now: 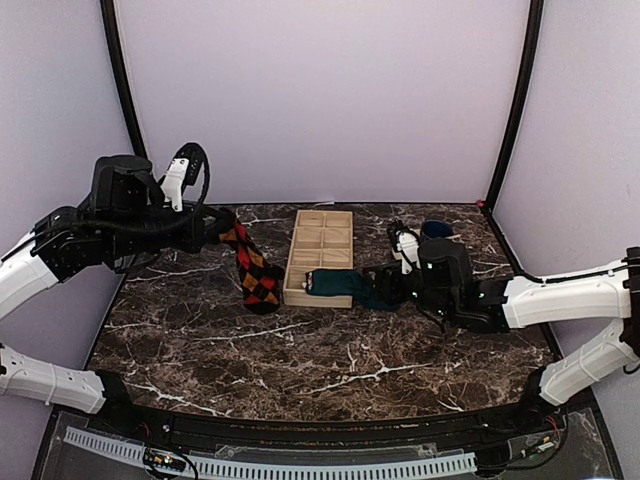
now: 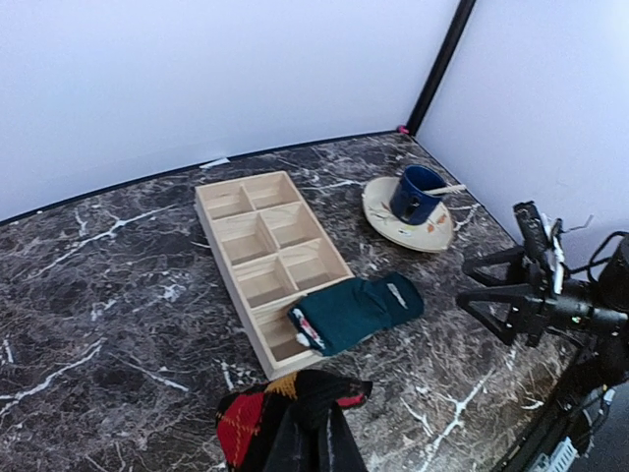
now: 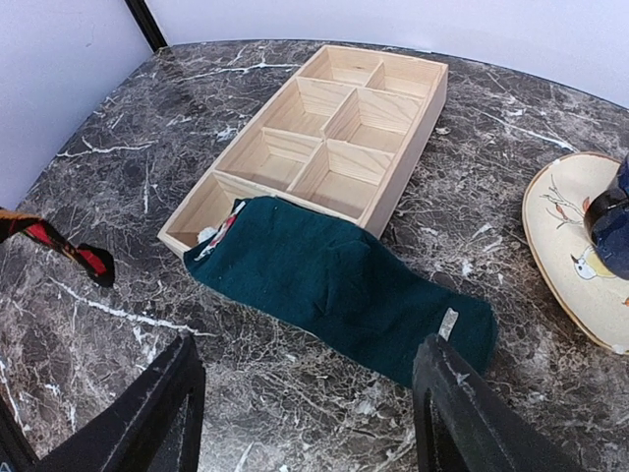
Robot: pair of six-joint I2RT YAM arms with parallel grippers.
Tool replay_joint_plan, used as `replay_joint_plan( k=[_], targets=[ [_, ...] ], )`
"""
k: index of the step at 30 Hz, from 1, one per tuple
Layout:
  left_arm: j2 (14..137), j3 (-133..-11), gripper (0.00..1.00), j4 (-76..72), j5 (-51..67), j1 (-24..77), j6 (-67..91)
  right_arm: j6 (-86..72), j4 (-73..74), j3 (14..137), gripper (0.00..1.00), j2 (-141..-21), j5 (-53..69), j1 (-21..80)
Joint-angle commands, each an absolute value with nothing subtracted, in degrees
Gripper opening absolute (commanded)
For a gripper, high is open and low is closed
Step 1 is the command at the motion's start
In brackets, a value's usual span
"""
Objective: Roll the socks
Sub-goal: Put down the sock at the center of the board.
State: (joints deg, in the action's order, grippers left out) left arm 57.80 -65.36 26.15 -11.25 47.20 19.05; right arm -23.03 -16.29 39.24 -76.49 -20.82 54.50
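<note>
The black sock with red and orange argyle diamonds (image 1: 256, 277) hangs from my left gripper (image 1: 214, 229), which is shut on its upper end; its lower end dangles above the marble left of the tray. In the left wrist view that argyle sock (image 2: 257, 425) bunches around the gripper (image 2: 313, 447). The dark teal sock (image 1: 343, 285) (image 2: 359, 310) (image 3: 344, 285) lies flat, one end draped over the tray's near corner compartment. My right gripper (image 1: 396, 285) (image 3: 310, 413) hovers low just short of the teal sock, open, with nothing between its fingers (image 3: 462, 408).
A wooden compartment tray (image 1: 291, 262) (image 2: 228, 280) (image 3: 413, 157) stands mid-table. A dark blue mug (image 1: 435, 229) (image 2: 418, 192) sits on a patterned saucer (image 2: 393, 224) (image 3: 570, 256) at the back right. Lilac walls enclose the dark marble table (image 1: 330, 370).
</note>
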Motion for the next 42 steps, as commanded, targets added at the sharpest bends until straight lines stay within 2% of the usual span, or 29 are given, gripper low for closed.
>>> replay_joint_plan(
  k=[1,5,9,18,24,32,42],
  targets=[
    [59.91,-71.19,0.00,30.70,-2.91,48.50,19.48,-21.97,-16.62,41.08,0.66,-75.40,-22.45,55.28],
    [61.09,-76.04,0.00,36.09,1.24,49.81,24.09,-20.79,-15.67,41.75,0.66,-74.04,-23.84,55.24],
    [59.77,-74.94,0.00,37.14,6.41,49.92,31.92,-19.12,-14.34,42.76,0.66,-72.87,-25.42,55.25],
    [60.93,-60.24,0.00,28.54,15.05,49.92,45.22,-16.99,-13.67,45.09,0.68,-73.99,-27.95,55.20],
    [67.73,-58.62,0.00,28.87,11.22,48.61,44.71,-16.04,-13.39,47.92,0.68,-78.65,-27.56,55.05],
    [66.48,-56.19,0.00,27.25,1.26,37.54,40.68,-15.69,-13.99,50.73,0.68,-83.48,-25.50,54.86],
    [71.53,-55.51,0.00,23.89,-0.72,29.80,34.09,-16.56,-14.62,53.26,0.68,-88.50,-21.23,54.91]
  ],
)
